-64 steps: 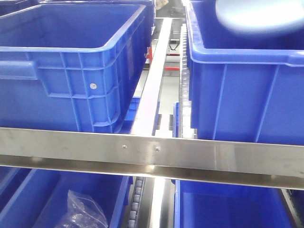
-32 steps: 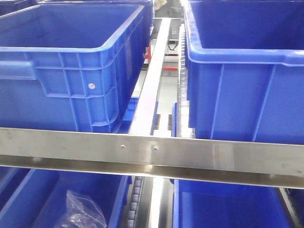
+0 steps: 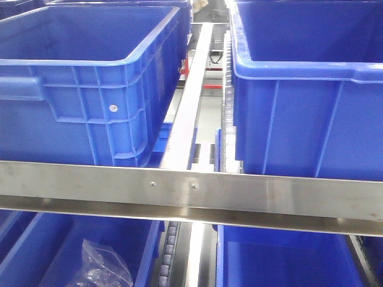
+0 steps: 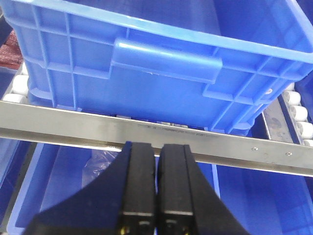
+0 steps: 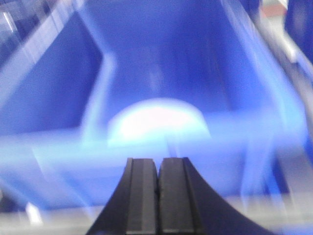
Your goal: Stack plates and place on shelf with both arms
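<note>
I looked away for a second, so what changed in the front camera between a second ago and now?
The pale plate that showed blurred above the right bin is gone from the front view. The right wrist view shows a pale round shape inside a bin. The left bin and steel rail stayed put.

Your left gripper [image 4: 156, 161] shows at the bottom of its wrist view with the two black fingers [image 4: 139, 186] pressed flat together, only a thin seam between them and nothing held. Your right gripper [image 5: 157, 174] looks the same in its own wrist view: both black fingers [image 5: 142, 196] side by side, closed to a hairline seam, gripping nothing. That right view is heavily blurred. Neither of your arms nor either gripper appears in the front-facing view.
</note>
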You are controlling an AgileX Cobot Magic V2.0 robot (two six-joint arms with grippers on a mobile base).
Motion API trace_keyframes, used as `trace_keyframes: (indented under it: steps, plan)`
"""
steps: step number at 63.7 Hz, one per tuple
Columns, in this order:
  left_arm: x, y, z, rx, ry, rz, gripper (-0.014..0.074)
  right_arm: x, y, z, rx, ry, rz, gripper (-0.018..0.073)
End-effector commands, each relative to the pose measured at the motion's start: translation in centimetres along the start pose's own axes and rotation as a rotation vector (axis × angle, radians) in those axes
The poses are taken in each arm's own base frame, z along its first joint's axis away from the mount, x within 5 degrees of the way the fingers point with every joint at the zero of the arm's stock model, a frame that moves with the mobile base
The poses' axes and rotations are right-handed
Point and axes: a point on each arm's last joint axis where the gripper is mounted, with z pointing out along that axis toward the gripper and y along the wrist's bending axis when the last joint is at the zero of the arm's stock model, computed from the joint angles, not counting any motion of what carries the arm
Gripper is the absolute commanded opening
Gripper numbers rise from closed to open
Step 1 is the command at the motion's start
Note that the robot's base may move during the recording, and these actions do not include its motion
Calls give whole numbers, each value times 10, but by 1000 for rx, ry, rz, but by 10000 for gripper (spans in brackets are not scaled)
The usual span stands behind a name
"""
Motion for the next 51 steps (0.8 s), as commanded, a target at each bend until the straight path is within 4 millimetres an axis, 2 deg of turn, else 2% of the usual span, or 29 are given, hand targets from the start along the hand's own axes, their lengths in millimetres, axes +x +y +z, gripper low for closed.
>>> trace_keyframes:
  steps: [1,39,51]
  plan:
    - [-17,-3,-2,15,-106,-18,97,-14,3,-3,-17,-106,-5,55]
    - [-17,-3,-2,15,-106,-18,97,-13,2,-3,-15,-94,-5,55]
    - [-17,-3,-2,15,-106,-18,97,-2,0,-18,-35,-180,-6,55]
